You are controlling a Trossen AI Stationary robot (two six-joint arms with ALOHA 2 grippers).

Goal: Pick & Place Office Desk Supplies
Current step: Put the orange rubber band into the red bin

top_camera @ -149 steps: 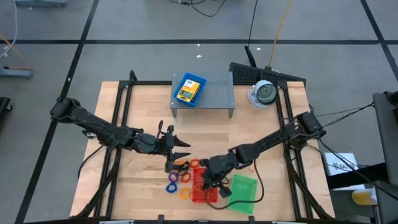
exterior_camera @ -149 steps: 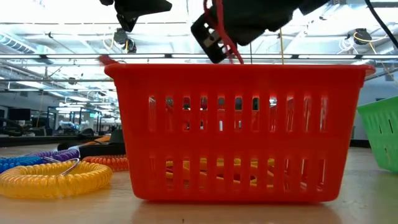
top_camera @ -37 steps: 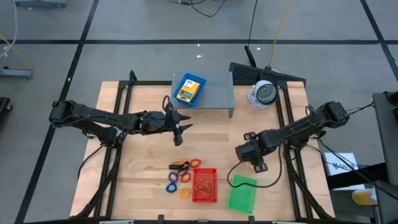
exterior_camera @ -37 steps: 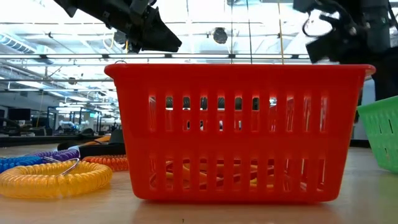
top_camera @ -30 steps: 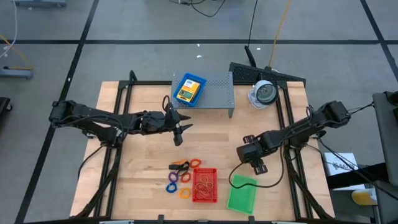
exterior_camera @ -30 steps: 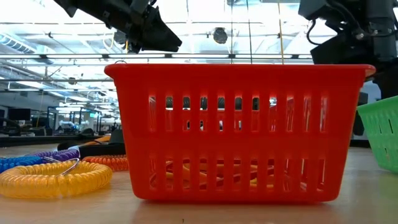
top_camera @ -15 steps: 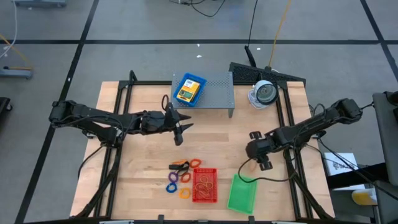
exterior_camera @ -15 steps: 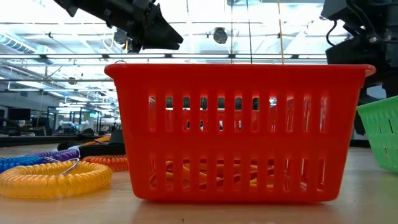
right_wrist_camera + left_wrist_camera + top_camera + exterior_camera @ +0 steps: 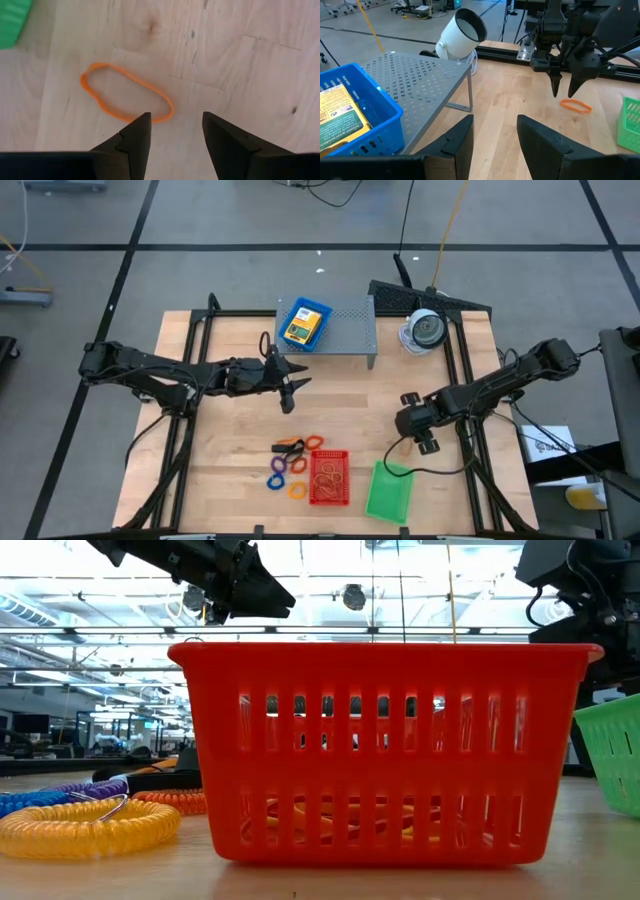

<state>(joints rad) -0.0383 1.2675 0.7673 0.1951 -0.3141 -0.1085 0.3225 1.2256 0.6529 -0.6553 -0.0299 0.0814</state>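
Observation:
An orange rubber band (image 9: 125,97) lies flat on the wood, also seen in the left wrist view (image 9: 575,105). My right gripper (image 9: 176,116) hangs open above it, fingers pointing down (image 9: 562,90), near the table's right side (image 9: 420,425). My left gripper (image 9: 290,390) stands open and holds nothing in front of the grey shelf. The red tray (image 9: 329,477) sits near the front edge with rubber bands inside. A green tray (image 9: 390,490) rests to its right. Coloured rings (image 9: 285,470) lie to its left. A blue tray (image 9: 304,324) with a crayon box stands on the shelf.
The grey perforated shelf (image 9: 345,330) stands at the far middle, a round white device (image 9: 425,330) to its right. Black frame rails run along both table sides. In the low view the red tray (image 9: 380,750) fills the middle, a yellow ring (image 9: 90,825) to its left.
My right gripper has moved a little toward the table's right edge and has opened, pointing down.

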